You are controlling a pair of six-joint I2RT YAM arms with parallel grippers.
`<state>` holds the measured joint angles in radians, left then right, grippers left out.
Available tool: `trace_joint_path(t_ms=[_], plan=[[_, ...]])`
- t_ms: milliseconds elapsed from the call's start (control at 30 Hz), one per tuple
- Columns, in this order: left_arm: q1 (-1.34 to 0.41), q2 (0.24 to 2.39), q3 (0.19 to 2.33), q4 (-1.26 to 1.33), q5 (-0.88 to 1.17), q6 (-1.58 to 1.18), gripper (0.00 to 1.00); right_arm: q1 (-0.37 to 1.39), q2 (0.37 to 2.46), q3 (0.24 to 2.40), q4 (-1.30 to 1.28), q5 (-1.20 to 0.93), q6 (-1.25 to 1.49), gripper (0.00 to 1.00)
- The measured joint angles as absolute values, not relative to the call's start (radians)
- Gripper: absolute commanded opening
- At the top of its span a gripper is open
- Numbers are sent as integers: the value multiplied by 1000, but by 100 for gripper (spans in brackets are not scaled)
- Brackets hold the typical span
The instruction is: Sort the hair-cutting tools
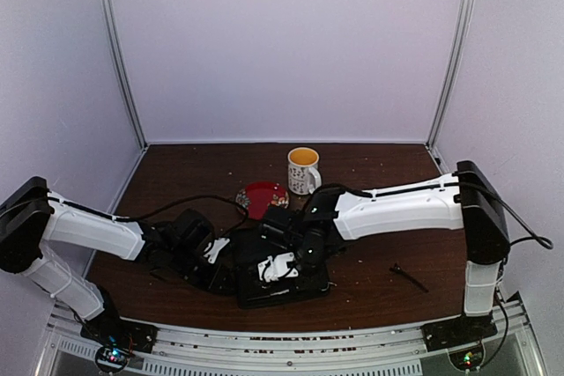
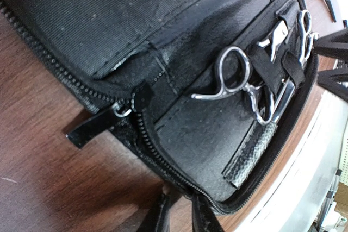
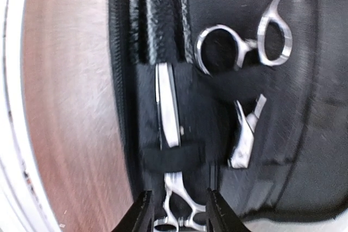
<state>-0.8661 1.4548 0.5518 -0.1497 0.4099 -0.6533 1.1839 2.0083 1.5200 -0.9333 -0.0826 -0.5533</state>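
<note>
The black zip case (image 1: 284, 286) lies open near the table's front edge. Two silver scissors are tucked under its elastic straps: one (image 2: 235, 78) (image 3: 243, 58) nearer the middle, the other (image 2: 304, 30) (image 3: 169, 110) by the rim. My right gripper (image 3: 179, 211) (image 1: 296, 257) is open, and its fingers straddle the second scissors' ring handles without touching them. My left gripper (image 2: 179, 202) (image 1: 208, 257) has its jaws close together, pinching the case's zipper rim (image 2: 187, 189). One thin black clip (image 1: 410, 277) (image 2: 327, 1) lies on the table to the right. The other clip is not in view.
A red saucer (image 1: 262, 195) and a patterned mug (image 1: 303, 170) stand behind the case. A zipper pull (image 2: 89, 127) sticks out onto the wood. A grey woven strip (image 2: 249, 155) sits in the case's pocket. The table's front edge (image 1: 291, 334) is just in front of the case.
</note>
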Motion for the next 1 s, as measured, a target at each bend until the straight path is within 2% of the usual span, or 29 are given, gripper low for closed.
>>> trace_joint_path(t_ms=[200, 400, 1000], plan=[[-866, 1454, 552, -151, 410, -653, 15, 1140, 1895, 1430, -910, -77, -564, 32], [-866, 1454, 552, -151, 410, -653, 14, 1083, 1896, 1368, -894, -59, -584, 31], [-866, 1454, 552, -152, 409, -652, 14, 1087, 1912, 1349, -878, -46, -625, 37]])
